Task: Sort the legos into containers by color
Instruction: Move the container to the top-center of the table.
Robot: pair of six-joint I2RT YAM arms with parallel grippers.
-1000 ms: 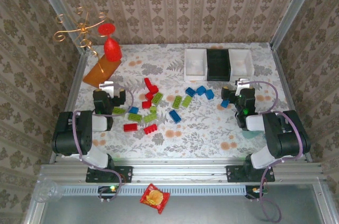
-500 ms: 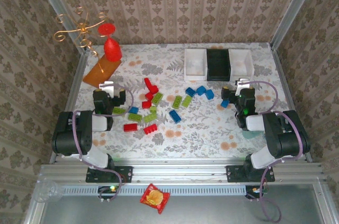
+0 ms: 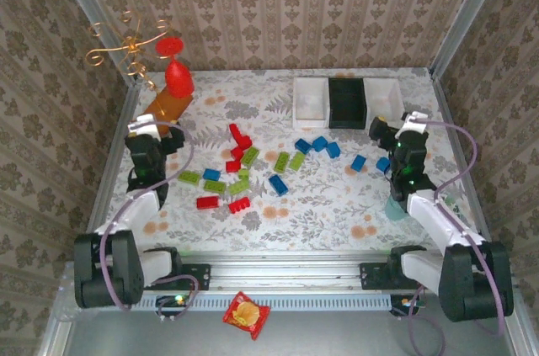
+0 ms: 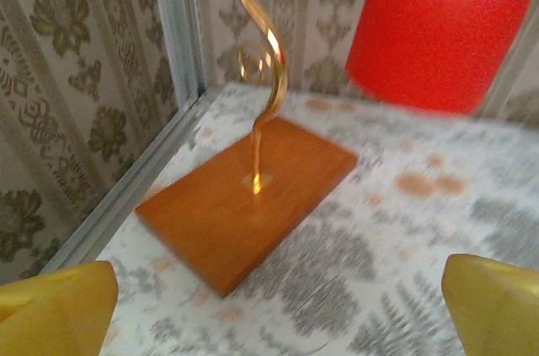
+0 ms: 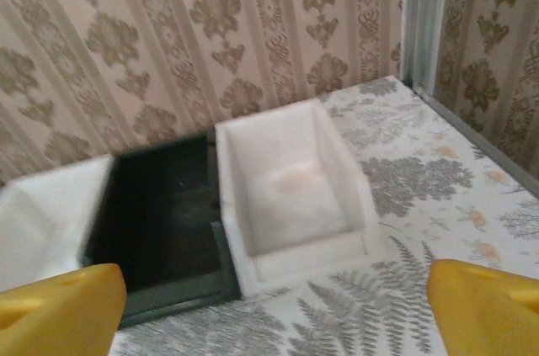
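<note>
I am watching my left pincer [image 4: 274, 318] hanging with its yellow fingers [image 4: 52, 305] spread wide and nothing between them. Just ahead of it an orange wooden wedge block [image 4: 248, 200] is lying on the floral-patterned tabletop [image 4: 404, 238], a curled gold wire [image 4: 263, 61] is rising from the block, and a tall red goblet-shaped thing [image 4: 446, 28] is hanging upside down from the wire above the tabletop, further ahead to the right. My right pincer [image 5: 274, 314] is also gaping wide and carrying nothing, facing the row of three small rectangular open-top bins [image 5: 221, 204]: a white bin [image 5: 290, 196] straight ahead, the black bin [image 5: 156, 213] ahead-left, a second white bin [image 5: 34, 213] further left. The small studded plastic bricks in red, lime green and blue [image 3: 250, 155] are lying scattered on the tabletop between both pincers, two blue ones [image 3: 359, 162] close beside the right pincer.
</note>
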